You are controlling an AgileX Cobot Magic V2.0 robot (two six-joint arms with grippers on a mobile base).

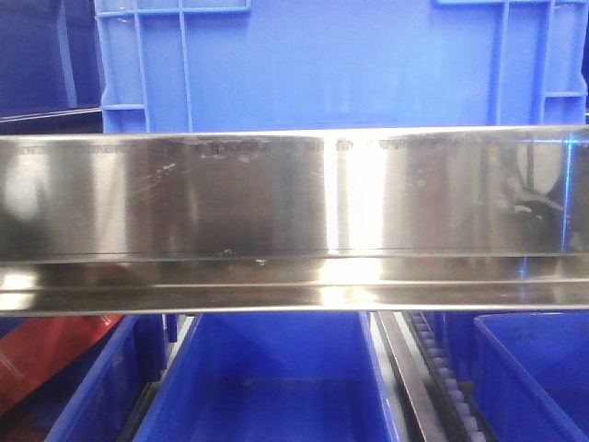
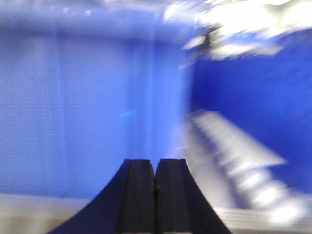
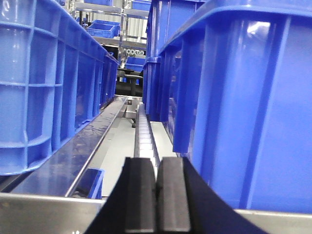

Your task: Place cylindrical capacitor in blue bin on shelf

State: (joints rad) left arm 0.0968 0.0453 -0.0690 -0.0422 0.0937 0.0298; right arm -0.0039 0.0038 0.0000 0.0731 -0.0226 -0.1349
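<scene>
I see both grippers pressed closed and empty, left gripper (image 2: 156,187) facing a blurry blue bin (image 2: 87,112), right gripper (image 3: 157,192) between two bins, shiny shelf rail (image 1: 294,221) in front

front view: shelf (image 1: 294,221) rail runs off both side edges and hides the lower part of the blue bin (image 1: 331,64) behind it; bin top is cut at 12 o'clock. lower bins (image 1: 276,378) cut at 6 o'clock, an orange-red object (image 1: 46,354) at 8 o'clock is mostly hidden and can't be identified. left wrist view is motion-blurred: blue wall (image 2: 73,112) has no readable detail, the bright patch (image 2: 239,19) at 1 o'clock is washed out. left gripper (image 2: 156,187) and right gripper (image 3: 157,195) are both cut at 6 o'clock. capacitor not discernible in any view.
</scene>
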